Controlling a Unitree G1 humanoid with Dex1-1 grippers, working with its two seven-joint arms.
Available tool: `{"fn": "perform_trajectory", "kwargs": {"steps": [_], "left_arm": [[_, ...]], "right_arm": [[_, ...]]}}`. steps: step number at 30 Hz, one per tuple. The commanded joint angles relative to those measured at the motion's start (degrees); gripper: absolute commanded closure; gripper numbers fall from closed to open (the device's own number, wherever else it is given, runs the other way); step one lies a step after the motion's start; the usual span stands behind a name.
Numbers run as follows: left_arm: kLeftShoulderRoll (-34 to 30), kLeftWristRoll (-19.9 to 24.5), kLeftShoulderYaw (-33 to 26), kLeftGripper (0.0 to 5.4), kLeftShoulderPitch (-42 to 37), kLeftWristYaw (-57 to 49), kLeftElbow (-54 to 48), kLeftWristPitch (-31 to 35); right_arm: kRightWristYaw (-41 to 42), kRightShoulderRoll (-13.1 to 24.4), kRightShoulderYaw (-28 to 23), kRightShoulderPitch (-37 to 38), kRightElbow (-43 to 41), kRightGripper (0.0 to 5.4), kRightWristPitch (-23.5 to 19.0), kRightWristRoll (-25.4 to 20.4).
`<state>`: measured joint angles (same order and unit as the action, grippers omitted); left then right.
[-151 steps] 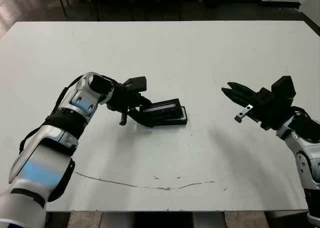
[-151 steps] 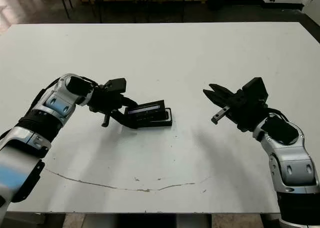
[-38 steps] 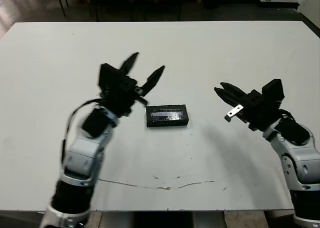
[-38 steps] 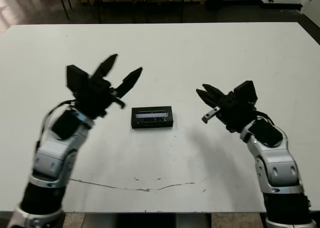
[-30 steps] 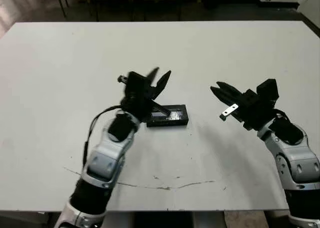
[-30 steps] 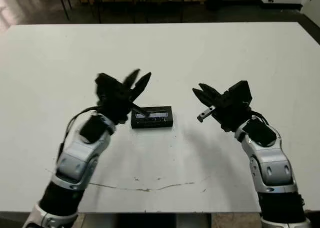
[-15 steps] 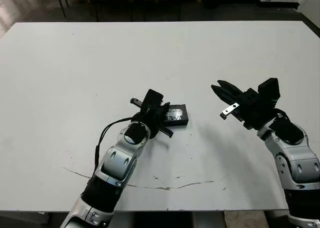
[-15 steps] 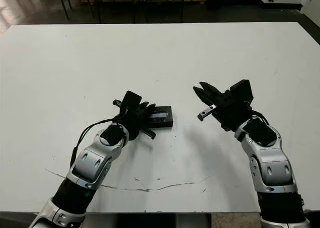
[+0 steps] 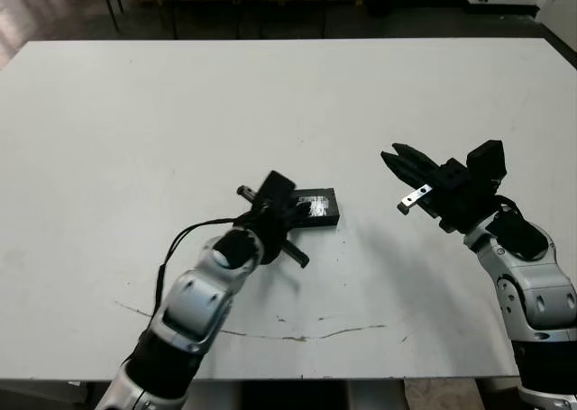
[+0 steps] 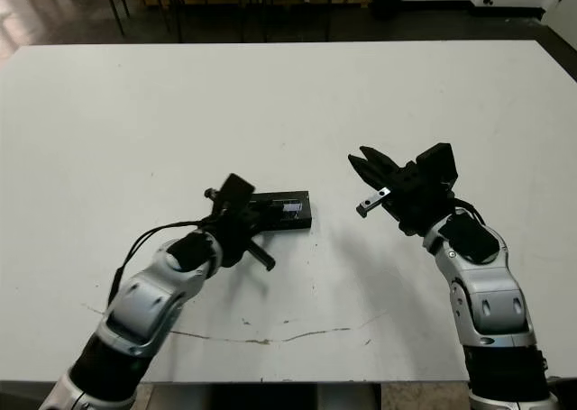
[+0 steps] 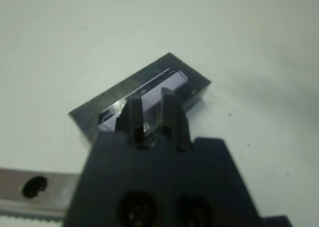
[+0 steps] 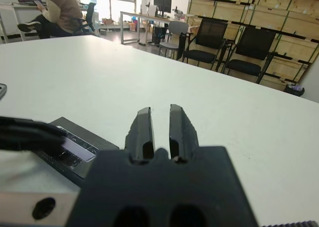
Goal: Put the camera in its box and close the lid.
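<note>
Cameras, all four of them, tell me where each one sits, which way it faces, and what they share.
Left eye view: on the head, looking forward and down at the white table; both arms show, the left pincer at the box.
Right eye view: beside it, same scene; the right pincer hovers right of the box.
Left wrist view: on the left wrist, looking along its fingers onto the box, fingers close together.
Right wrist view: on the right wrist, looking over the table toward chairs; fingers nearly together.
Shared: all four show the box.
</note>
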<state>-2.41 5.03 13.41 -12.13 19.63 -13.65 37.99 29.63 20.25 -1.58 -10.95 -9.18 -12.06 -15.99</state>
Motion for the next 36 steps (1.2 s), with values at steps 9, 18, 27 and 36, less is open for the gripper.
{"fn": "perform_trajectory", "kwargs": {"steps": [9,18,27,36], "left_arm": [[-1.79,5.23,-17.38,5.39,-1.11,-2.58,6.44,-28.80],[-2.94,2.03,-22.70,5.39,-2.33,-8.81,18.81,-47.22],[-1.39,4.18,-23.93,5.39,-2.56,-12.25,22.03,-50.04],[-0.54,4.56,-22.82,5.39,-2.31,-13.25,20.80,-49.26]], "right_arm": [[-6.99,-5.56,1.39,0.15,1.40,5.40,4.39,3.90],[-14.21,-10.79,2.24,-1.17,1.91,5.40,4.26,7.47],[-19.14,-13.50,2.37,-1.84,0.78,5.40,2.86,9.54],[-22.57,-15.03,1.78,-1.23,3.95,5.40,9.47,11.56]]}}
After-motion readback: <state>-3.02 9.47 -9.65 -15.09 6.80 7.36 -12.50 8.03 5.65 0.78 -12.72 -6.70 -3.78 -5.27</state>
